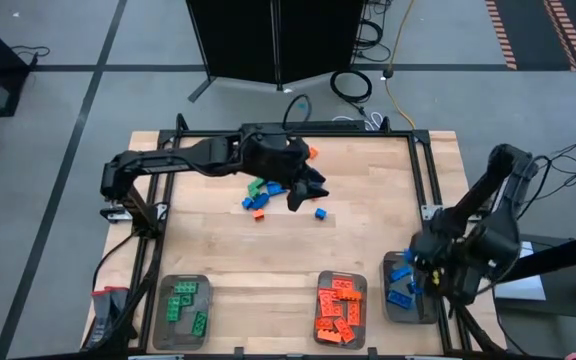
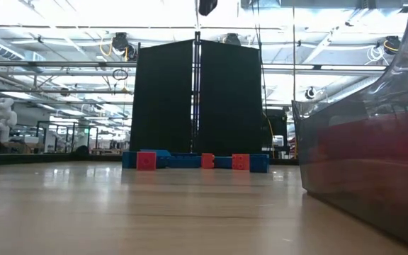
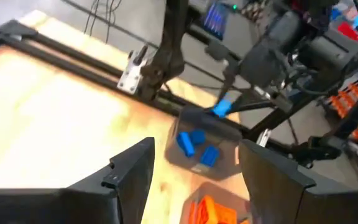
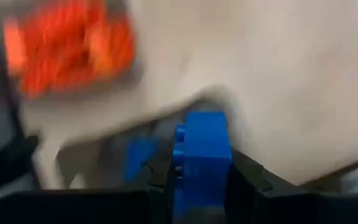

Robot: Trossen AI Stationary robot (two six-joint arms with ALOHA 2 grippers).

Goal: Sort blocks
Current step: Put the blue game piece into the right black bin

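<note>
Right gripper [image 4: 197, 180] clamps my blue brick [image 4: 202, 149] over the blue tray [image 1: 408, 300] at the desk's four o'clock. Left gripper [image 1: 303, 190], fingers apart, hovers over the loose blocks [image 1: 263, 195] at centre. They look light, rigid, slick; I pinch flat sides.

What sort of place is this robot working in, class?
Probably a robotics lab or workshop hall: a framed wooden table on a taped concrete floor, loose cables, and ceiling lights with open pipework.
</note>
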